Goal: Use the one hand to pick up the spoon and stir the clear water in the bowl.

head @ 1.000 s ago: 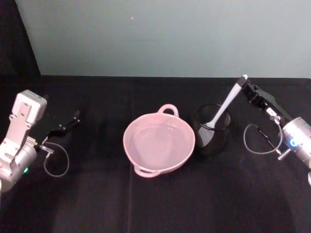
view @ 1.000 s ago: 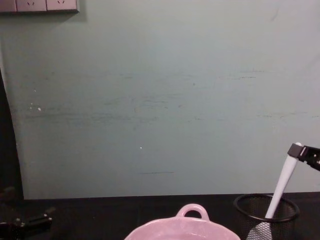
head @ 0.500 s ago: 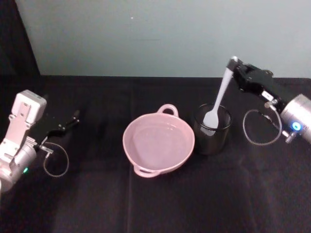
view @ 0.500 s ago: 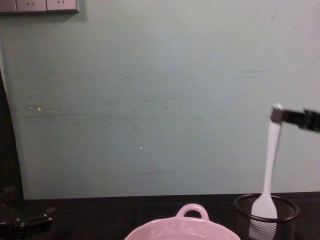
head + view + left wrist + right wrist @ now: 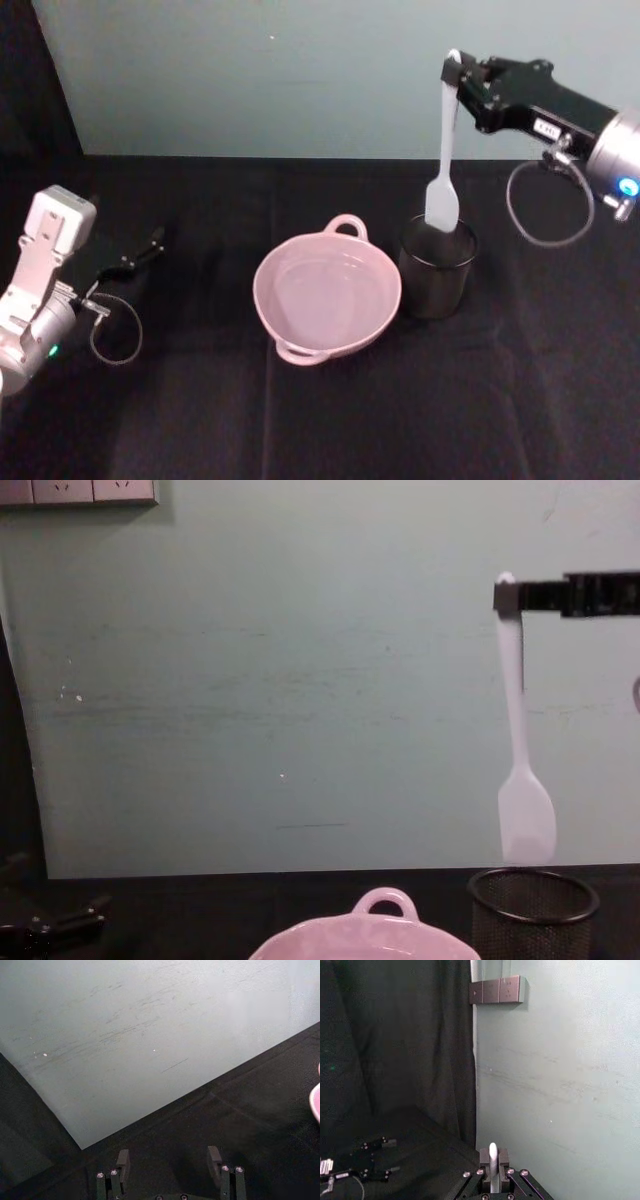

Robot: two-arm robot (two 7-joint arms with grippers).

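Note:
The white spoon (image 5: 443, 160) (image 5: 519, 750) hangs upright, blade down, just above the black mesh cup (image 5: 437, 267) (image 5: 533, 911). My right gripper (image 5: 457, 72) (image 5: 507, 596) (image 5: 492, 1162) is shut on the spoon's handle end, high over the cup. The pale pink bowl (image 5: 327, 291) (image 5: 382, 936) sits at the table's middle, left of the cup, with clear water (image 5: 320, 287) shining faintly inside. My left gripper (image 5: 152, 243) (image 5: 169, 1160) rests open near the table's left side, far from the bowl.
A black cloth covers the table (image 5: 330, 420). A pale green wall (image 5: 300, 680) stands behind, with a dark curtain (image 5: 395, 1050) at its left. A grey cable loop (image 5: 545, 205) hangs from the right wrist. Free room lies in front of the bowl.
The right gripper has risen and shifted left with the spoon, lifting its blade out of the mesh cup. The spoon now hangs vertical. The left arm has not moved.

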